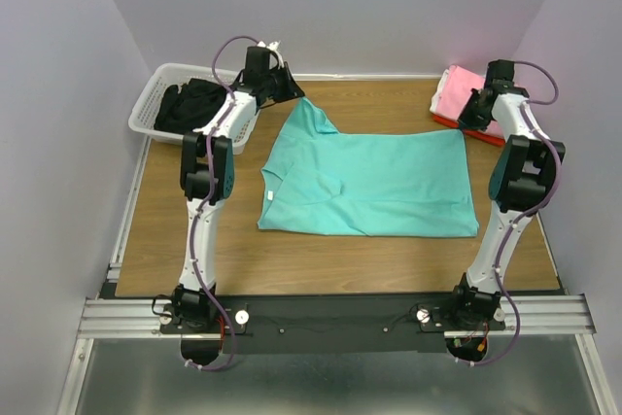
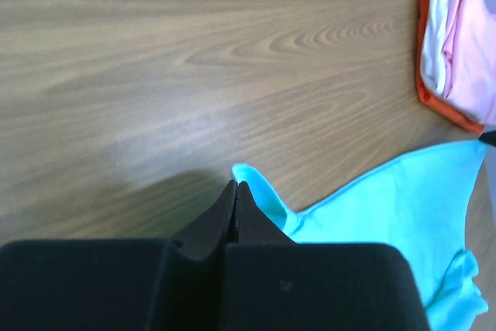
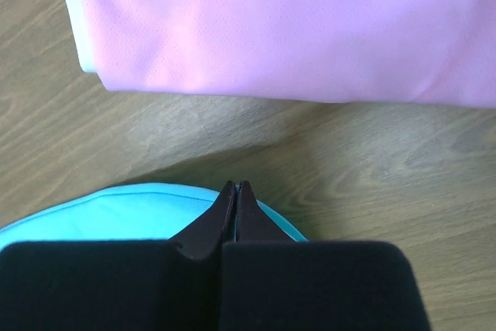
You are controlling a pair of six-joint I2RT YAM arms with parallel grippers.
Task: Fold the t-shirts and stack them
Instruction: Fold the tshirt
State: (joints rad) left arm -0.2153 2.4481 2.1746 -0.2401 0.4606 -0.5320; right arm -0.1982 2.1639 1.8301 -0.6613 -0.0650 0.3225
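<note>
The left jaws are pressed together, and a fold of the turquoise t-shirt [image 1: 379, 182] is pinched at their tips: the sleeve, drawn out to a point toward the far-left corner of the worktop [image 1: 321, 264]. The right jaws are closed too, nipping the curved turquoise hem at the shirt's far-right corner.

The rest of the turquoise t-shirt lies spread on the middle of the worktop. Its collar is toward the left edge and its bottom hem toward the right edge, with a few soft wrinkles near the collar.

Beyond the right jaws, in the far-right corner, a folded pink t-shirt [image 1: 462, 89] rests on top of a red-orange t-shirt [image 1: 445, 121], whose edge peeks out below. In the left wrist view a white layer shows between the two. This stack is near the turquoise cloth but apart from it, with bare wood between.

At the far-left corner sits a white slatted basket [image 1: 146, 114], tilted partly over the left edge, with dark clothing [image 1: 190, 104] heaped inside. The left arm [image 1: 209, 167] reaches past it, and the right arm [image 1: 525, 172] runs along the right edge.
</note>
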